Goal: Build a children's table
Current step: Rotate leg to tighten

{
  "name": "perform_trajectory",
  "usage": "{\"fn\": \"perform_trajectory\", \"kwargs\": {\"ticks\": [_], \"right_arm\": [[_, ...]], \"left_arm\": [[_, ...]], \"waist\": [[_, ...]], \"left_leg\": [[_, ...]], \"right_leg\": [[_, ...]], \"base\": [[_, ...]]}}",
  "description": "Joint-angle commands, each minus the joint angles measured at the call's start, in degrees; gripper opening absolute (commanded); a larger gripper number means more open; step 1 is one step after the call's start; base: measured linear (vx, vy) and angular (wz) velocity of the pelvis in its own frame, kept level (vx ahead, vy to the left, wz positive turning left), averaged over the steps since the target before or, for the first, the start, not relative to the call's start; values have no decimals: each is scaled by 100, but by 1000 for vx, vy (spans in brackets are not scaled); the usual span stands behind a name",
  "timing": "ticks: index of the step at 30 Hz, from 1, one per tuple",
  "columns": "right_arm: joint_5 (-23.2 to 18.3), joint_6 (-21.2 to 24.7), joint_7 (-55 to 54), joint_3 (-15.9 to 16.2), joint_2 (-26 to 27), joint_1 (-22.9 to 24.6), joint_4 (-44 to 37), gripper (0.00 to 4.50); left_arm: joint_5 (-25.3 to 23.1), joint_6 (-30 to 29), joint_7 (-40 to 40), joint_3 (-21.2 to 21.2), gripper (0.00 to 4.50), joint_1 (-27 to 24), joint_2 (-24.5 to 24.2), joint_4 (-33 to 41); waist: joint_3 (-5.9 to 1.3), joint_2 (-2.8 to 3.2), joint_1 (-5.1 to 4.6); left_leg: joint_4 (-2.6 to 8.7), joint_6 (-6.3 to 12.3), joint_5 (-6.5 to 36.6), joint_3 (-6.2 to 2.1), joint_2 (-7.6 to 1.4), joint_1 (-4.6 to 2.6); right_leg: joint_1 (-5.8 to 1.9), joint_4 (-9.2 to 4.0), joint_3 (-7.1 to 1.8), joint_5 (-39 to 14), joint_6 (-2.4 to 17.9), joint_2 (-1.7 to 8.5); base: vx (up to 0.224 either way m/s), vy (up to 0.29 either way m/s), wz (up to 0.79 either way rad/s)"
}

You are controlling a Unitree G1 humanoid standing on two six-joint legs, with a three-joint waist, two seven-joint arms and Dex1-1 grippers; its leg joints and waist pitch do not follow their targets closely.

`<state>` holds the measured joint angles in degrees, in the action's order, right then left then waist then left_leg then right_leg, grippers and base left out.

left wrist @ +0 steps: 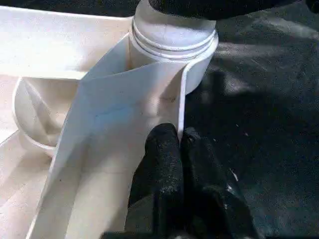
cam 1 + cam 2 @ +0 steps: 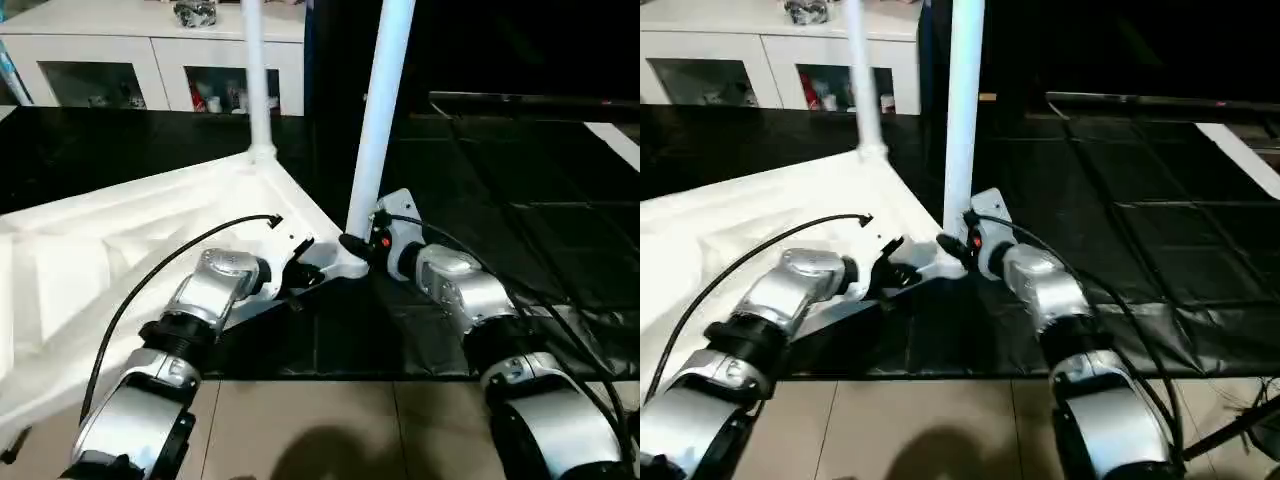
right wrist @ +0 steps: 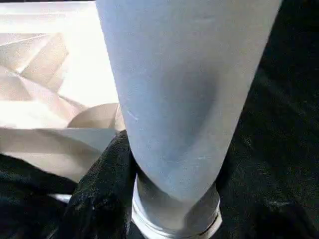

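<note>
The children's table lies upside down on the black mat, its white ribbed top (image 2: 110, 240) facing up. Two white legs stand upright in corner sockets: a far leg (image 2: 257, 80) and a near leg (image 2: 383, 110). My right gripper (image 2: 358, 245) is closed around the base of the near leg, just above its socket (image 1: 174, 45); a black finger (image 3: 102, 189) presses against the leg (image 3: 179, 99). My left gripper (image 1: 180, 137) is shut on the thin rim wall of the top (image 1: 124, 99), right beside that same corner.
A white cabinet with glass doors (image 2: 150, 60) stands along the back. The black mat (image 2: 520, 200) stretches to the right, with a white strip (image 2: 615, 140) at its far right edge. Light floor tiles (image 2: 320, 430) lie nearest me. A black cable (image 2: 160, 270) loops over my left forearm.
</note>
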<state>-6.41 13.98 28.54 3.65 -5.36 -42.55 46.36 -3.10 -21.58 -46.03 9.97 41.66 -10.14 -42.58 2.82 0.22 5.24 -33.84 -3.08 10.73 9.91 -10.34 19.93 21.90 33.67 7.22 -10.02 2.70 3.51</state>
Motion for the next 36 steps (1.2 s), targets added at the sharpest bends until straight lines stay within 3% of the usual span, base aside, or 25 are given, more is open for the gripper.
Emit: {"fn": "perform_trajectory", "kwargs": {"ticks": [1, 7, 10, 18, 23, 30, 33, 36], "right_arm": [[-17, 68, 412, 373, 453, 117, 176, 229], [4, -84, 756, 392, 334, 195, 87, 280], [-89, -243, 1255, 374, 103, 399, -149, 309], [-67, -834, 2245, 336, -725, 687, -272, 375], [-294, -942, 3277, 262, -1169, 795, -595, 420], [-392, -1143, 4486, 434, -1608, 741, -680, 420], [-402, -1219, 4890, 518, -1666, 712, -689, 420], [-484, -1133, 5445, 674, -1717, 718, -795, 420]], "left_arm": [[166, 26, 284, -44, 0, 253, 296, -25], [125, 156, 154, 13, 0, 233, 297, 1], [89, 324, -149, 113, 0, 115, 159, 96], [21, 655, -938, 373, 0, -117, -257, 236], [2, 1024, -1579, 590, 0, -228, -526, 272], [-23, 1553, -2670, 989, 0, -336, -952, 432], [-87, 1771, -3033, 1164, 0, -363, -1098, 477], [-143, 1997, -3414, 1329, 0, -394, -1270, 557]], "waist": [[-347, 5, 40], [-339, 6, 58], [-341, 2, 84], [-354, -14, 150], [-348, -14, 181], [-345, -16, 246], [-354, -11, 314], [-352, -21, 328]], "left_leg": [[405, 198, 1164, -130, -339, -43], [422, 217, 1156, -136, -352, -21], [428, 247, 1152, -137, -363, -26], [409, 380, 932, -118, -367, 9], [404, 454, 1022, -113, -368, 5], [403, 466, 1034, -106, -389, -11], [407, 433, 1094, -104, -415, -61], [415, 441, 1071, -103, -430, -40]], "right_leg": [[-244, -486, -427, -1861, 784, 663], [-265, -489, -423, -1899, 768, 663], [-268, -494, -430, -1892, 719, 666], [-285, -446, -429, -1610, 820, 663], [-291, -477, -411, -1833, 761, 647], [-252, -477, -415, -1986, 761, 649], [-217, -474, -422, -1975, 807, 657], [-236, -441, -432, -1835, 869, 657]], "base": [[0, 0, 0], [0, 0, 0], [0, 0, 0], [0, 0, 0], [0, 0, 0], [0, 0, 0], [0, 0, 0], [0, 0, 0]]}}
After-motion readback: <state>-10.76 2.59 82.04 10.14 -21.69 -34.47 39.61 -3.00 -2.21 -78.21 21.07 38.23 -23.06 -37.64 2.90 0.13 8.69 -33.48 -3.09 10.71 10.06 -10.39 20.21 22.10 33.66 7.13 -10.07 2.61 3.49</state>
